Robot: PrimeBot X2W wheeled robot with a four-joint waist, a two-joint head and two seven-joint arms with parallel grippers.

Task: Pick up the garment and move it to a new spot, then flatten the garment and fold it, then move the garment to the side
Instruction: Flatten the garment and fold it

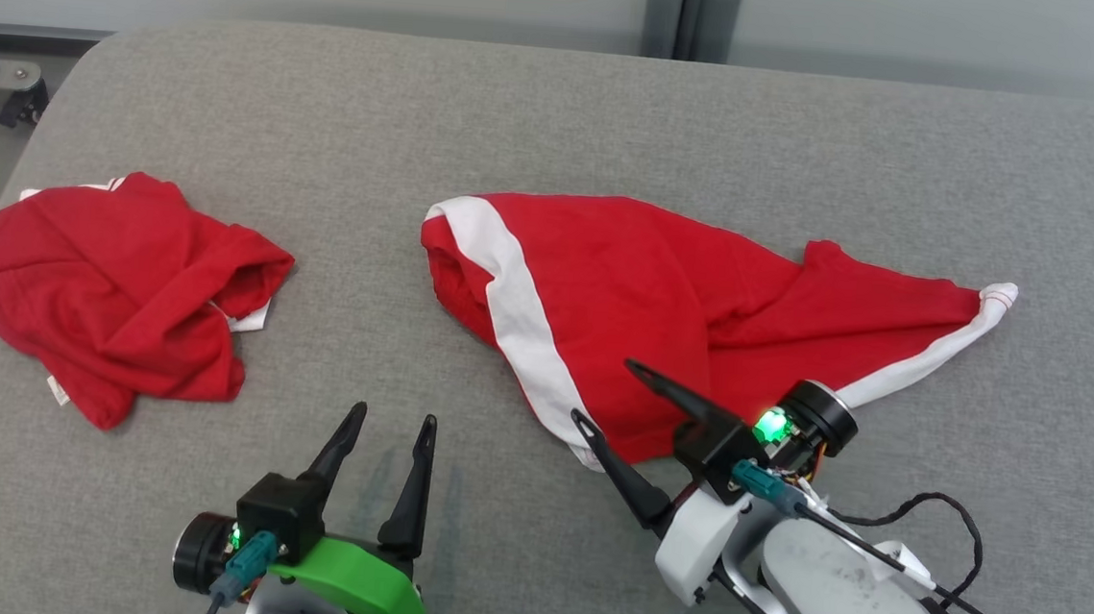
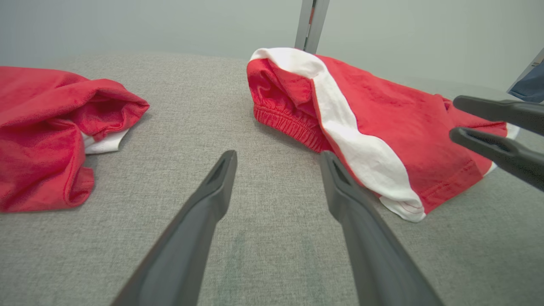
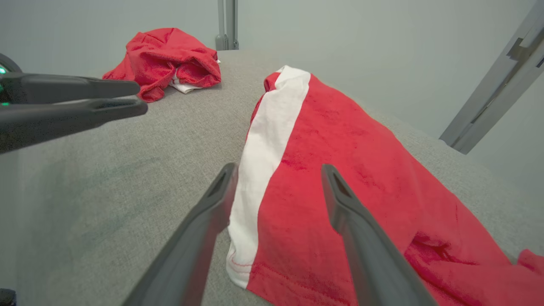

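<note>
Garment (image 1: 682, 297) in red with a white side stripe lies across the middle and right of the head view on the grey padded table (image 1: 561, 106), which takes up most of the frame. It is partly spread but rumpled, bunched toward its right end, with an elastic band showing at its left end in the left wrist view. It is neither smooth nor folded, so flattening, folding and the move to the side all appear to remain; whether it already sits in its new spot cannot be told. A crumpled red cloth (image 1: 115, 286) sits at the left edge of the frame, well apart from the garment, and would likely crowd that side if the folded piece were sent there. The right gripper (image 1: 604, 389), at lower centre-right, is spread and empty, its fingers straddling the garment's near hem and stripe; contact cannot be told. The left gripper (image 1: 393, 415), at lower centre-left, hovers over bare table, fingers apart and holding nothing.
</note>
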